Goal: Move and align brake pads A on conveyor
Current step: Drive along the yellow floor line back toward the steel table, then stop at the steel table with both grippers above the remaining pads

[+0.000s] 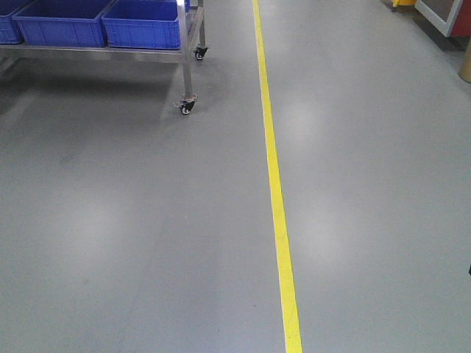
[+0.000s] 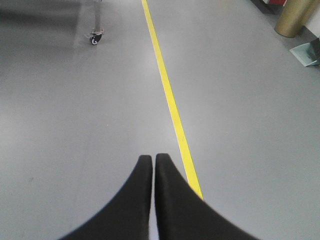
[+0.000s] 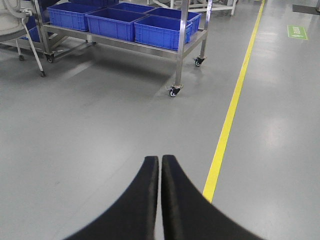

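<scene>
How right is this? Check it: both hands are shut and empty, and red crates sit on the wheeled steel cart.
Wrong colour: the crates are blue, as the right wrist view shows. The left hand and right hand are shut and empty.

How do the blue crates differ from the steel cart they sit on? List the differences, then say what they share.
Colour: the crates are blue; the cart is bare shiny steel.
Build: the crates are walled, open-topped boxes; the cart is an open frame of legs and rails.
Support: the crates rest on the cart; the cart stands on casters on the floor.
Shared: both are rectangular.
</scene>
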Robot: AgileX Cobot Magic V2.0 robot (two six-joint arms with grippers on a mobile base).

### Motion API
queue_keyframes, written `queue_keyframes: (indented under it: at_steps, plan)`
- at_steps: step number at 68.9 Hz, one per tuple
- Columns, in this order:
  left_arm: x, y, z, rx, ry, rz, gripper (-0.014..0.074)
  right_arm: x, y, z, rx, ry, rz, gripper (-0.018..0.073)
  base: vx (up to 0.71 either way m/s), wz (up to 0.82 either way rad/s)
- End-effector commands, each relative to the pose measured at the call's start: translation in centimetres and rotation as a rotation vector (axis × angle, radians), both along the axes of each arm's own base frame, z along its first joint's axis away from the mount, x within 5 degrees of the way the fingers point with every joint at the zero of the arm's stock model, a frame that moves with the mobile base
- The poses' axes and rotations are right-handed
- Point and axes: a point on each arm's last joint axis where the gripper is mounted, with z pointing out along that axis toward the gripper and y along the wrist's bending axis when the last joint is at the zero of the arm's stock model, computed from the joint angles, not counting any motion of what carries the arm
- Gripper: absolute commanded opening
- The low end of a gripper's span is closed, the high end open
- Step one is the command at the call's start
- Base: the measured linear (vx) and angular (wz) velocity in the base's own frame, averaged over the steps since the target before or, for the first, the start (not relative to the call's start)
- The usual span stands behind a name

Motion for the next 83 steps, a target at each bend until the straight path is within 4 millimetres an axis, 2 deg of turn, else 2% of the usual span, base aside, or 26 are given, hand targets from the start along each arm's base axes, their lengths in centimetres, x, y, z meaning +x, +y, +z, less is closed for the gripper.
queue_keyframes:
  at_steps: [1,27,46,61,83]
  plan:
    - [0.21,-0.22,1.30,-0.023,-0.081,-0.020,-0.0006,0.16,-0.01,1.45,0.013,-0.092,-0.004,-0.0003,0.11,0.01]
    - [0.21,-0.22,1.30,-0.023,-0.081,-0.020,-0.0006,0.16,-0.01,1.45,0.013,-0.092,-0.004,-0.0003,0.05,0.02]
    - [0.21,-0.22,1.30,-0.023,-0.081,-0.020,-0.0006,0.16,-0.01,1.45,0.013,-0.092,-0.004,-0.0003,0.07,0.28]
    - [0.21,-0.22,1.30,-0.023,-0.081,-0.020,-0.0006,0.16,-0.01,1.45,0.013,-0.092,-0.004,-0.0003,0.13,0.63]
    - [0.19,-0.21,1.30,-0.023,-0.081,-0.020,-0.0006,0.16,-0.01,1.45,0.013,-0.092,-0.004,-0.0003,0.14,0.95]
